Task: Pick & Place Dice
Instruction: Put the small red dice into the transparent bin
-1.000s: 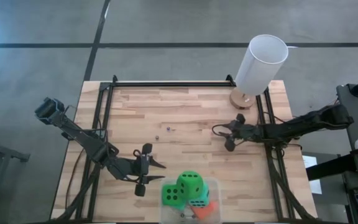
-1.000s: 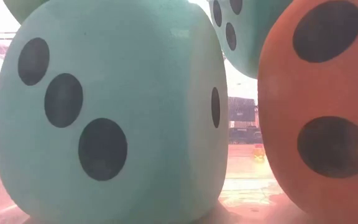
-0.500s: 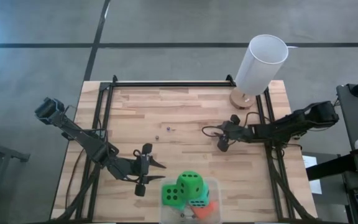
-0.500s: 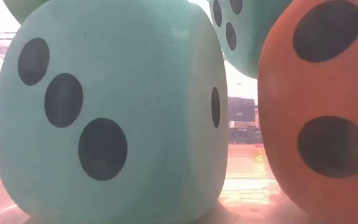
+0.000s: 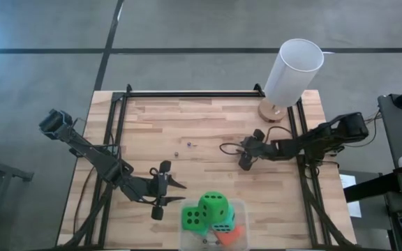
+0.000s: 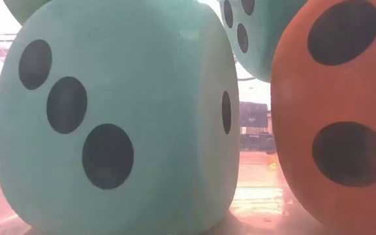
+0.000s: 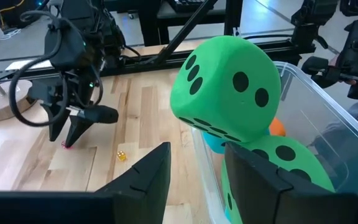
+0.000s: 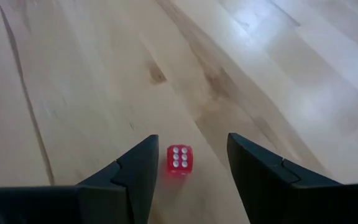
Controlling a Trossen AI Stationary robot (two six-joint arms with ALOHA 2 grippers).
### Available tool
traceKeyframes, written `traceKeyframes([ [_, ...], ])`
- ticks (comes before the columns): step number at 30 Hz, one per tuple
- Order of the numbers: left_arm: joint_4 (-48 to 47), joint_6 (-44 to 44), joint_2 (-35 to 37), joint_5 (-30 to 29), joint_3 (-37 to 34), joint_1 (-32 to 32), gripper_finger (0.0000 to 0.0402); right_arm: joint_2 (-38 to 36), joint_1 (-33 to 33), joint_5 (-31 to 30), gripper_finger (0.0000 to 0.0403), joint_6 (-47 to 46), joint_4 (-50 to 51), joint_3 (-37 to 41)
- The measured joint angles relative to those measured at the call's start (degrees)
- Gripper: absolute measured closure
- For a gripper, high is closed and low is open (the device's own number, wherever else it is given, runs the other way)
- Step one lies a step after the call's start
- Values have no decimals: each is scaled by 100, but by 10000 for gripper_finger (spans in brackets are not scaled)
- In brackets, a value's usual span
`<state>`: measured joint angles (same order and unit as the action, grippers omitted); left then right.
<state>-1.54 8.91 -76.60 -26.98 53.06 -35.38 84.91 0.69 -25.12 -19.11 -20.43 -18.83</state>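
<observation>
The big dice sit piled in a clear bin [image 5: 237,209] at the table's near edge: two green dice [image 5: 195,218] [image 5: 215,204], two teal dice [image 5: 223,226] and an orange-red die [image 5: 231,237]. The low view shows a teal die [image 6: 116,117], the orange-red die [image 6: 338,117] and a second teal die [image 6: 260,32] from up close. My left gripper [image 5: 175,192] [image 7: 197,149] is open beside the bin's left side. My right gripper [image 5: 237,155] [image 8: 191,140] is open and low over the table's middle. A tiny red die [image 8: 179,160] lies on the wood between its fingers, untouched.
A white cylinder lamp [image 5: 293,72] on a wooden foot stands at the far right corner. Two tiny dice [image 5: 176,153] [image 5: 190,145] lie mid-table; the left wrist view shows a yellow one [image 7: 121,155]. Black frame rails [image 5: 117,139] run along the table's left, right and far sides.
My right gripper has moved toward the table's left edge, closer to the tiny dice, still open. The left arm and the big dice have kept still.
</observation>
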Motion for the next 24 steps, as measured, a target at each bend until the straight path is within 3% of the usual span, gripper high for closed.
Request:
traceKeyframes([
  [12,-2,0,0,0,0,0,248,533,-63,73,227,4,-34,-255],
  [24,-2,4,0,0,0,0,243,522,-59,208,325,2,9,-269],
])
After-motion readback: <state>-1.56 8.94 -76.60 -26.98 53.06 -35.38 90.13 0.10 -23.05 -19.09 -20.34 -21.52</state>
